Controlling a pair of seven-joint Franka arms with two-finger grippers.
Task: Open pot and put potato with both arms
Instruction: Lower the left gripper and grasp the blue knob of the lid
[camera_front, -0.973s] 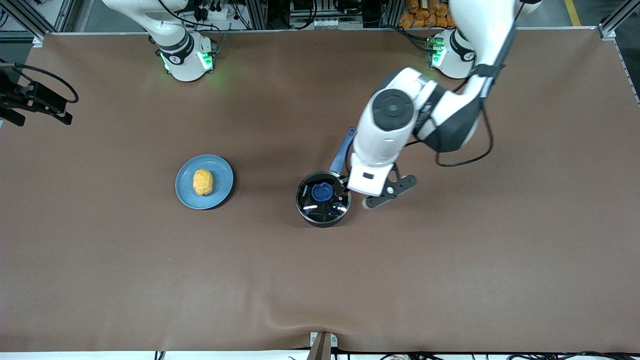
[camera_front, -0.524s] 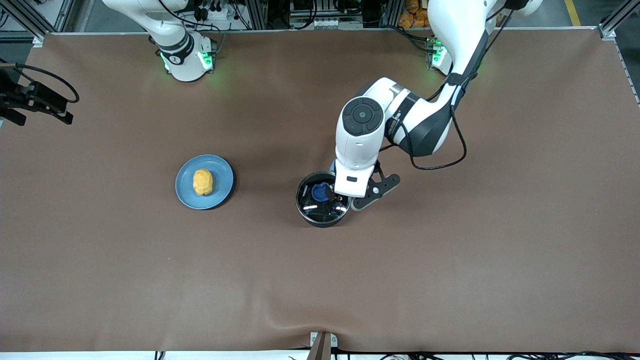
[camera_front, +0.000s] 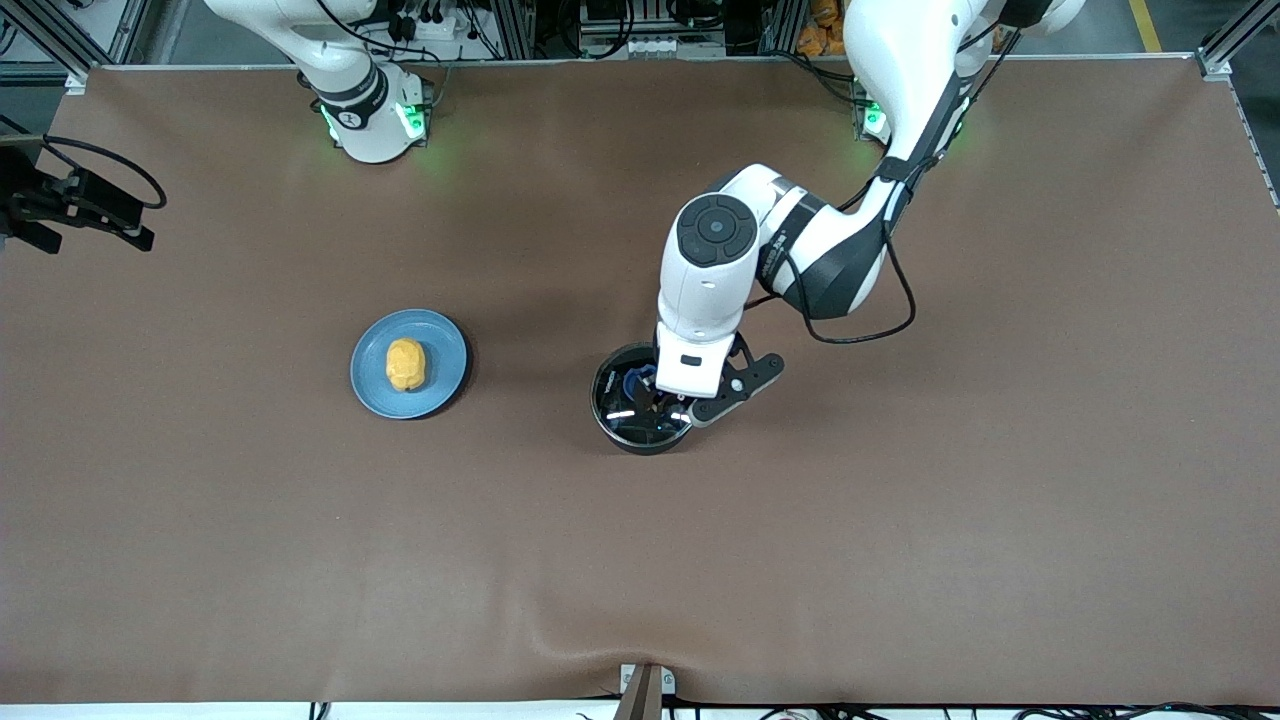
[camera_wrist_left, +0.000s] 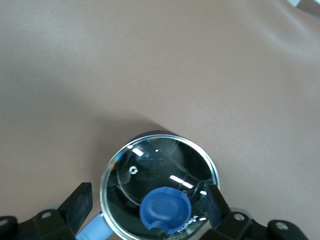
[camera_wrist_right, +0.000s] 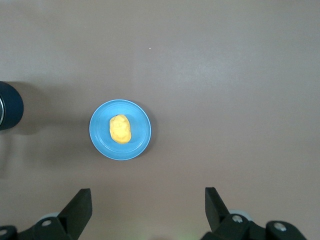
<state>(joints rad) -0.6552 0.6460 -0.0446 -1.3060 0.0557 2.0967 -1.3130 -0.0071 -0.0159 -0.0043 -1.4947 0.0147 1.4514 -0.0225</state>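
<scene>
Glass lid (camera_wrist_left: 159, 192) on pot (camera_front: 640, 398), left gripper (camera_wrist_left: 147, 207) above its knob (camera_wrist_left: 165, 210).
Fingers (camera_wrist_left: 77, 205) spread wide to straddle it. Right gripper (camera_wrist_right: 147, 207), equally wide, waits high over potato (camera_front: 405, 364).

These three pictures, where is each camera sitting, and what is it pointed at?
Front view: high across the table, facing both arm bases; the left gripper is over the pot, and the potato lies on the blue plate.
Left wrist view: looks down past its open fingers at the glass lid and blue knob.
Right wrist view: high up, looks down between its open fingers at the potato on the plate.
Shared: the front and right wrist views both show plate and potato.
</scene>
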